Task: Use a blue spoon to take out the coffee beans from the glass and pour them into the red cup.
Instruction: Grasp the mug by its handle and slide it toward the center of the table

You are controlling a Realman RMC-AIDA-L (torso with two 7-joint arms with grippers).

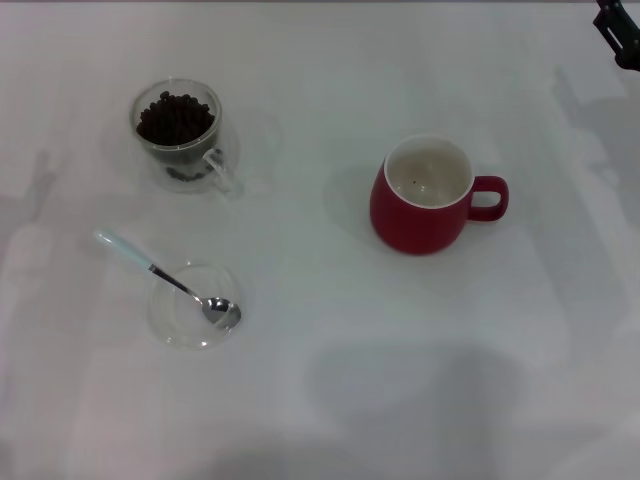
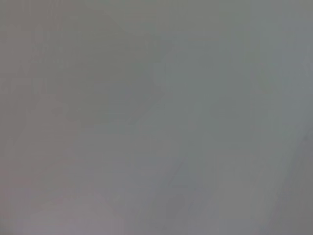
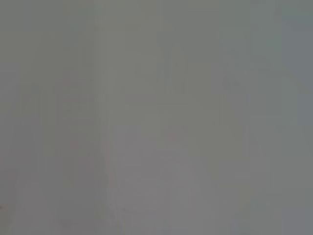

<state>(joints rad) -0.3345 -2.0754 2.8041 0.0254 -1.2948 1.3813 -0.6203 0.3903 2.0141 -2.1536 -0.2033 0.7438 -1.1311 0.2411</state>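
In the head view the clear double-walled glass [image 1: 183, 140] stands at the far left, holding a heap of dark coffee beans [image 1: 176, 118]. The blue spoon [image 1: 165, 279] lies nearer on the left, its metal bowl resting in a flat clear glass dish [image 1: 193, 305] and its pale blue handle pointing away to the left. The red cup [image 1: 428, 195] stands right of centre, upright, cream inside, its handle to the right. A dark part of the right arm [image 1: 620, 32] shows at the far right corner. The left gripper is out of view. Both wrist views show only blank grey.
The white table [image 1: 330, 390] spreads around the objects. Soft shadows lie on it at the near middle and along the right side.
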